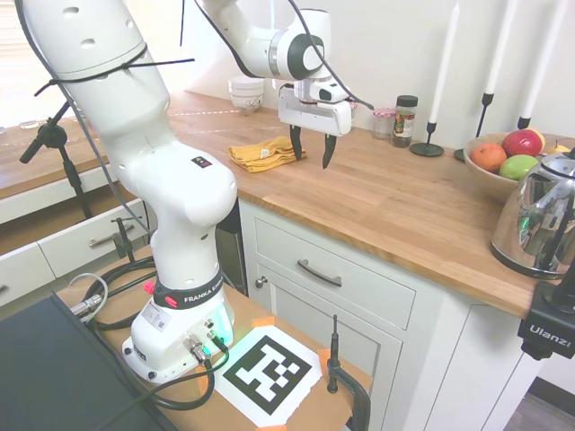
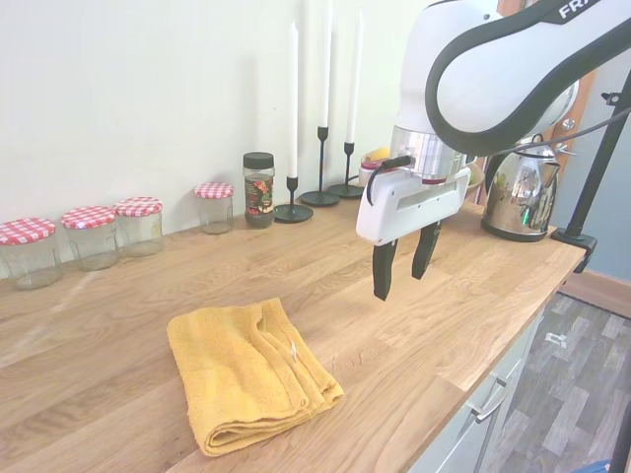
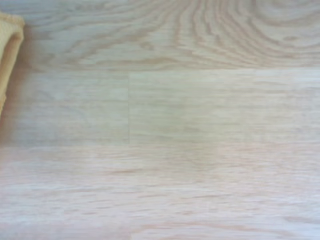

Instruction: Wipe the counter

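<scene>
The long butcher-block counter [image 1: 395,202] runs over white cabinets with bar handles. A folded yellow cloth [image 1: 263,153] lies flat on it; in the second exterior view the cloth [image 2: 251,372] sits near the counter's front edge. My gripper [image 1: 312,149] hangs open above the bare wood just beside the cloth, a short way over the surface, with nothing between its fingers. Seen from the other side, the gripper [image 2: 404,266] points straight down. The wrist view shows plain wood [image 3: 175,125] and a corner of the cloth [image 3: 9,55].
Along the wall stand several red-checked jars [image 2: 138,225], a spice jar [image 2: 259,188] and black candlesticks with white candles [image 2: 293,128]. A fruit bowl [image 1: 503,162] and a steel kettle [image 1: 539,220] stand at the counter's far end. White bowls [image 1: 246,93] are stacked behind the cloth.
</scene>
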You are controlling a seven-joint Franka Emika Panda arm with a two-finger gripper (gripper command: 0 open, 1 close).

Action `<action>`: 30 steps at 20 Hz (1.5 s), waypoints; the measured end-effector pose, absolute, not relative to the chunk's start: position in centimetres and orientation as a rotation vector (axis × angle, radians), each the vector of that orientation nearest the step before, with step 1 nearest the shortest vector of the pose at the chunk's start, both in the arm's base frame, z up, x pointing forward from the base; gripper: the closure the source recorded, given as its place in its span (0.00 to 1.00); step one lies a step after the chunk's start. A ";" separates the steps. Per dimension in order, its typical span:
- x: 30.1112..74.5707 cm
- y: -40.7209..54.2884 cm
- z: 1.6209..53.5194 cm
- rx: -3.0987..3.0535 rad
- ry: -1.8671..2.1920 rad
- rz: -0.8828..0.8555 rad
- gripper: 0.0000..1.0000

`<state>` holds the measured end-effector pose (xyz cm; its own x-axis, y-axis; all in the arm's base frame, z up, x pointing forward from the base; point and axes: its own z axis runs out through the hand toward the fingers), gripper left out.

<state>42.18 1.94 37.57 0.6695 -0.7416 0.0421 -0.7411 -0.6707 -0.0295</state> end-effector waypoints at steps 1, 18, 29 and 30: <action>42.2 2.0 37.5 -2.861 1.270 -0.078 0.00; 44.5 4.3 36.5 -2.874 1.218 -0.065 0.00; 46.3 14.2 37.9 -2.948 1.161 -0.149 0.00; 46.5 15.4 37.9 -2.957 1.154 -0.152 0.00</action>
<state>46.47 15.44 37.88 0.7317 -0.6740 0.1021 -0.6775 -0.7356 -0.0007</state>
